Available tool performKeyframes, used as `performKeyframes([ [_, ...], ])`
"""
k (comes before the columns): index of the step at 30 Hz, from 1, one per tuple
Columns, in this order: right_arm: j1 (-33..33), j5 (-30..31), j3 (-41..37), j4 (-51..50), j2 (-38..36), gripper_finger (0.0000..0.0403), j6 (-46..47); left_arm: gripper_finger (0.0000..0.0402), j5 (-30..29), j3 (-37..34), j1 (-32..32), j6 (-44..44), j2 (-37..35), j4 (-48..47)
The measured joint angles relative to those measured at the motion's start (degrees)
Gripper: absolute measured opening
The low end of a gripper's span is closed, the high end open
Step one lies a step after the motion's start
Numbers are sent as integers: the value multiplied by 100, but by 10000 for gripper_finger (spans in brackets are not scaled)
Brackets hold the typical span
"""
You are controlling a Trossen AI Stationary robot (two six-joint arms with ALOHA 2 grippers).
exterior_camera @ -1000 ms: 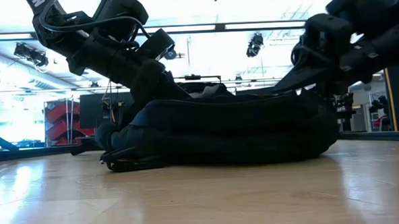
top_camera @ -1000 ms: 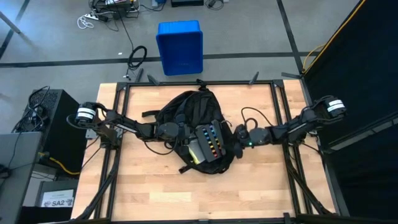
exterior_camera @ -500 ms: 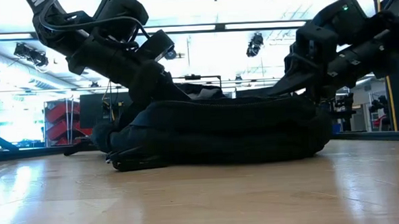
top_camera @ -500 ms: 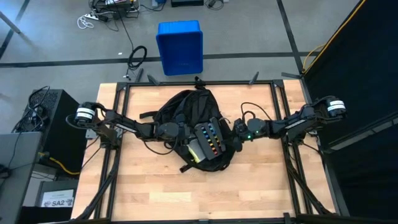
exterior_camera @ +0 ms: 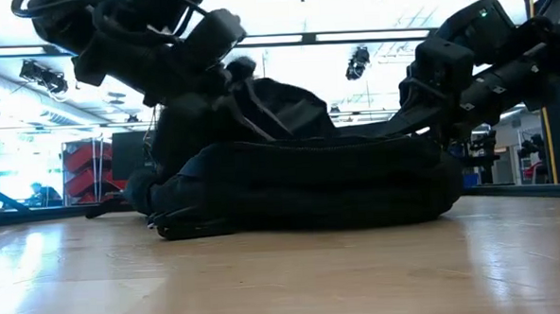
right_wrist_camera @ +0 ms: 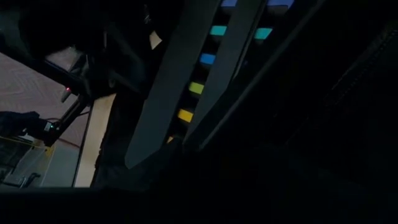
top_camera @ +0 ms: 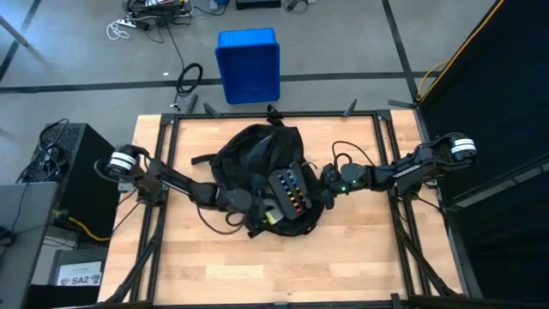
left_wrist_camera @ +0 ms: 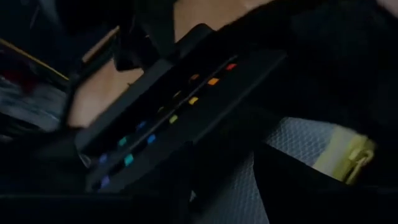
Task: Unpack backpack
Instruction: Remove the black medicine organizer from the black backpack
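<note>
backpack point(top_camera: 257, 163): big black soft bag lying flat near the middle of the wooden table point(top_camera: 206, 257), its mouth gaping toward the front edge, both arms reaching into it from either side.
table: bare wood around the bag; blue bin point(top_camera: 248, 64) stands on the floor beyond the far edge, well apart.
dark case point(top_camera: 290, 190): flat black case with rows of coloured dots, lying in the open mouth of the bag, part out of it; a yellow-green item point(top_camera: 268, 215) sits just beside it, toward the left arm.
risk, bag: the bag is soft and unanchored, so a pull on the case may drag the whole bag across the table rather than free the contents.
risk, snag: straps and flap fabric lie loose around the opening; the low view shows a fold bunched up under the left arm, and a finger caught in it would lift cloth, not cargo.
risk, arms: both grippers crowd the same opening, so they could knock each other or pinch the case from opposing sides.
left gripper point(top_camera: 256, 202): at the bag's mouth, beside the case's left edge; its wrist view looks along the case, but whether the fingers, part open, grip anything, i cannot tell.
right gripper point(top_camera: 326, 190): at the right side of the opening, close against the case; its wrist view is dark, probably hard up against the case, and i cannot tell its gap.
</note>
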Motion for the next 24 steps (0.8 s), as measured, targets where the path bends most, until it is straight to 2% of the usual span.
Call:
performKeyframes([
  [5, -2, 1, 0, 0, 0, 178, 17, 152, -774, 473, -179, 1076, 576, -143],
  [9, -2, 6, 0, 5, 0, 178, 17, 167, -1330, 817, -224, 1609, 966, -337],
  [15, -9, 19, 0, 12, -2, 178, -4, 201, -1665, 1150, -226, 1796, 1251, -924],
  [24, 0, -55, 0, -21, 0, 180, -50, 268, -2090, 1167, -186, 1959, 1275, -1440],
])
